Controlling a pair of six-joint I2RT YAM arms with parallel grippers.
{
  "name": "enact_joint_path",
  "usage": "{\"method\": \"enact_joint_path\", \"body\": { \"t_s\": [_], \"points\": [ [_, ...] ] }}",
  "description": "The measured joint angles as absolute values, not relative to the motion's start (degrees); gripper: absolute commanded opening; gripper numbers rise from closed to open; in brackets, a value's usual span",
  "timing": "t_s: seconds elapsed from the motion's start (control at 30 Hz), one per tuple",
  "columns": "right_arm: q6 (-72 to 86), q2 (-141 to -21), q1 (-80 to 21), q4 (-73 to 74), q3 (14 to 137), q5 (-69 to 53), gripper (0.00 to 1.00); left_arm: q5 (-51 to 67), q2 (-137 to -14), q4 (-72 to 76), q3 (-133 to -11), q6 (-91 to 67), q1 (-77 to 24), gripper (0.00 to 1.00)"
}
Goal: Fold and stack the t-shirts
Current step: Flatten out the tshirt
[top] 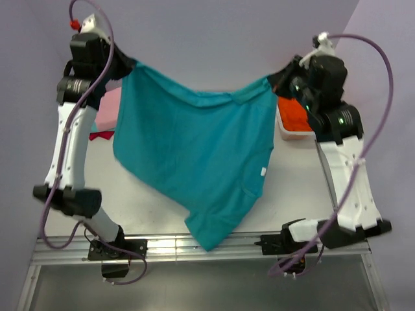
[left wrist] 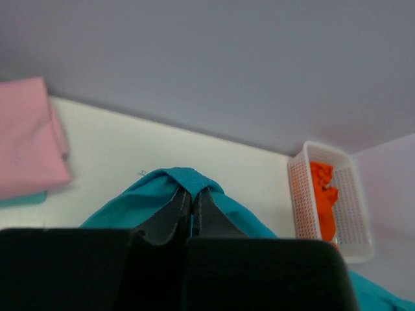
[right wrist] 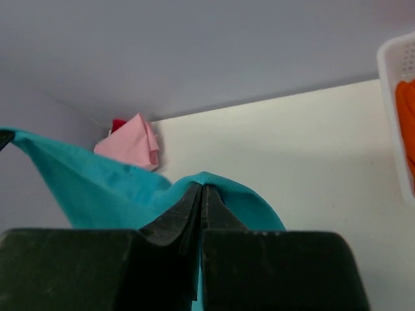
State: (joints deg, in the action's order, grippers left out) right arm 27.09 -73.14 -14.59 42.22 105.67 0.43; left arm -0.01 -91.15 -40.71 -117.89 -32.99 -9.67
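Observation:
The teal t-shirt [top: 194, 149] hangs spread between both arms above the table, its lower end drooping past the near edge. My left gripper [top: 127, 65] is shut on its far left corner; in the left wrist view teal cloth [left wrist: 188, 178] wraps over the closed fingertips. My right gripper [top: 277, 81] is shut on its far right corner, and cloth [right wrist: 214, 181] drapes over those tips. A folded pink t-shirt [top: 107, 110] lies at the far left on a light aqua one [left wrist: 23, 199], with red cloth [right wrist: 118, 124] in front. An orange t-shirt [top: 295, 115] sits in the basket.
A white plastic mesh basket [top: 285, 133] stands at the far right of the table, also in the left wrist view [left wrist: 301, 201]. A purple wall [top: 214, 39] closes the back. A metal rail [top: 194, 249] runs along the near edge.

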Motion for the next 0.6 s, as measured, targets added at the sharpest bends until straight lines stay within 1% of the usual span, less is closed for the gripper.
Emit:
{"method": "enact_joint_path", "body": {
  "t_s": [0.03, 0.13, 0.17, 0.2, 0.23, 0.27, 0.33, 0.47, 0.6],
  "points": [
    [27.0, -76.6, -14.6, 42.1, 109.2, 0.0, 0.0, 0.7, -95.5, -41.1, -123.3, -33.0, -9.6, 0.0],
    [26.6, -89.2, -14.6, 43.2, 129.2, -2.2, 0.0, 2.9, -107.0, -41.7, -141.7, -33.0, -9.4, 0.0],
    [26.5, -91.8, -14.6, 43.1, 134.2, -2.9, 0.0, 3.6, -108.5, -40.7, -144.6, -33.0, -9.3, 0.0],
    [26.5, -94.3, -14.6, 43.2, 139.9, -3.6, 0.0, 4.2, -107.9, -38.7, -143.7, -33.0, -9.3, 0.0],
    [26.5, -95.0, -14.6, 42.5, 142.8, -4.2, 0.0, 4.7, -105.0, -36.6, -140.2, -33.0, -9.2, 0.0],
    [26.6, -94.2, -14.6, 41.2, 142.6, -5.0, 0.0, 4.9, -102.0, -35.6, -136.3, -33.0, -9.2, 0.0],
    [27.1, -88.1, -14.6, 38.1, 135.3, -6.1, 0.0, 4.9, -94.3, -33.9, -127.8, -33.0, -9.2, 0.0],
    [27.6, -71.6, -14.6, 34.1, 115.1, -7.2, 0.0, 4.5, -79.7, -31.1, -115.3, -32.0, -9.0, 0.0],
    [27.6, -59.4, -14.6, 31.3, 98.1, -7.6, 0.0, 3.4, -67.9, -27.8, -100.1, -31.1, -8.9, 0.0]
  ]
}}
